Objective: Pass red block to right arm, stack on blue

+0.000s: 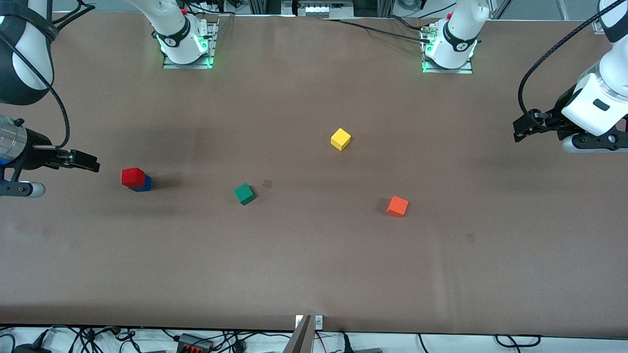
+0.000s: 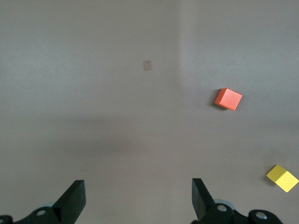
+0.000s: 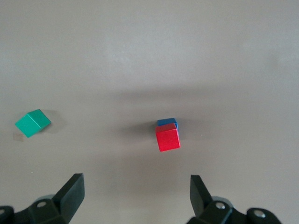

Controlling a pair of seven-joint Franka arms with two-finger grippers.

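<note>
The red block (image 1: 133,177) sits stacked on the blue cube (image 1: 144,185) toward the right arm's end of the worktop (image 1: 314,255), while the right pincer (image 1: 83,161) and the left pincer (image 1: 527,126) both hang empty, fingers spread apart, at the table's two ends.

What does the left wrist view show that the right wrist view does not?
Only the left wrist view shows the orange cube, the yellow cube and the open left gripper.

Only the right wrist view shows the red block sitting on the blue cube, the green cube and the open right gripper.

Both show the bare brown table, and in both the jaws stand apart and hold nothing.
</note>
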